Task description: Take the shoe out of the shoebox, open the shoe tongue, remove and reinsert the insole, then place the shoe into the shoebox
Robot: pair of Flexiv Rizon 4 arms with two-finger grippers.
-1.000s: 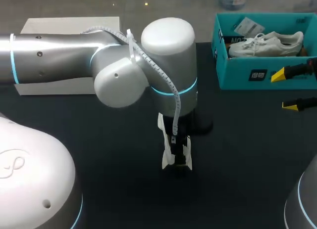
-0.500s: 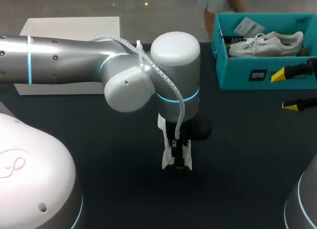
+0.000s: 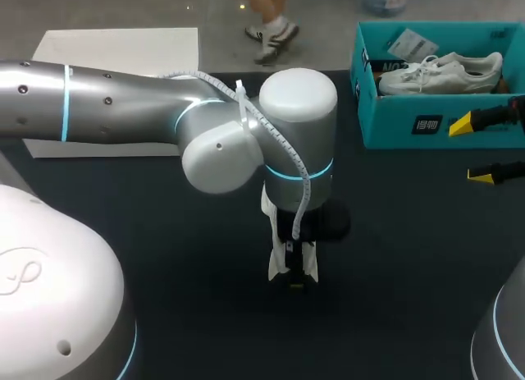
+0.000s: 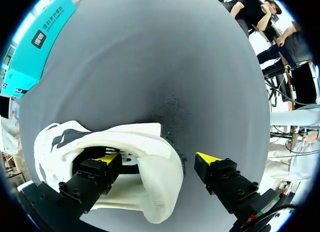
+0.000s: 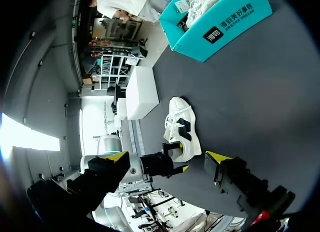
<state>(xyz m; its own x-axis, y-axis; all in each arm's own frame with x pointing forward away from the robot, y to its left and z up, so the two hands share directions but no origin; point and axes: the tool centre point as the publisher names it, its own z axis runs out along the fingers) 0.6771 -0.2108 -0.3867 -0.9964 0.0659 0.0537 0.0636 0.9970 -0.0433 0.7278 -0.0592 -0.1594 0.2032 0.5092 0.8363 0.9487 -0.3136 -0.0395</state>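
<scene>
From overhead, the left arm (image 3: 123,113) stretched level across the black table (image 3: 394,249) from the left, its wrist bent straight down at mid-table. The left gripper (image 3: 293,278) stood upright over a white shoe (image 3: 277,261) lying on the cloth near the centre. At the far right sat the teal shoebox (image 3: 410,121), with a second shoe (image 3: 439,72) sitting upright inside it. The right gripper (image 3: 474,150) hung just in front of the shoebox at the right edge, its yellow tips well apart and holding nothing. A white box (image 3: 115,45) lay at the far left.

Seen from the left wrist, the left gripper (image 4: 157,159) straddled the heel of the shoe (image 4: 145,142). One finger reached down inside the shoe's opening while the other stood outside, just clear of the heel wall, so the fingers were spread and not pinching. The shoebox (image 4: 40,36) lay well ahead.

From the right wrist, the right gripper (image 5: 167,157) was spread wide over bare table. Ahead of it the shoe (image 5: 181,127) lay flat with the left gripper (image 5: 170,164) at its heel, the shoebox (image 5: 220,29) farther off, and the white box (image 5: 140,91) beside.
</scene>
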